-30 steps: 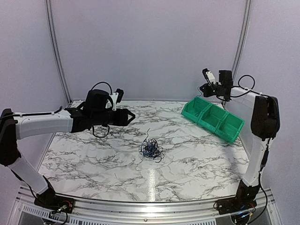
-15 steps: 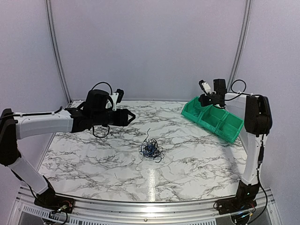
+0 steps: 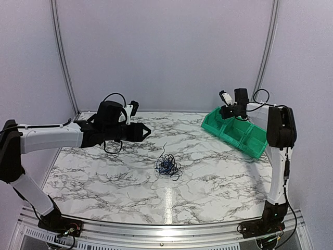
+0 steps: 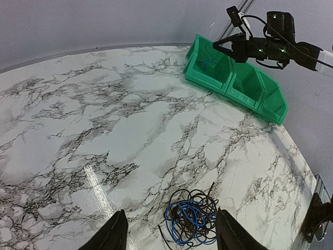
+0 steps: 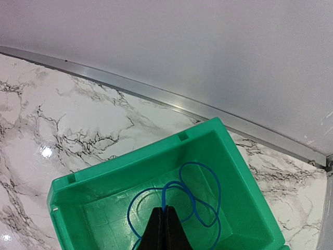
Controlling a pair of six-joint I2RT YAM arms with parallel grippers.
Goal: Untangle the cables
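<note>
Looping below right pincer: blue cable.

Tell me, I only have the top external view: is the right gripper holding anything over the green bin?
Observer: Yes. The right wrist view shows the right gripper shut on a blue cable whose loops are inside the green bin's end compartment.
Operator: Is the left gripper open?
Observer: Yes. The left wrist view shows the left gripper with its fingers spread, well above the tangle on the table and not touching it.
</note>
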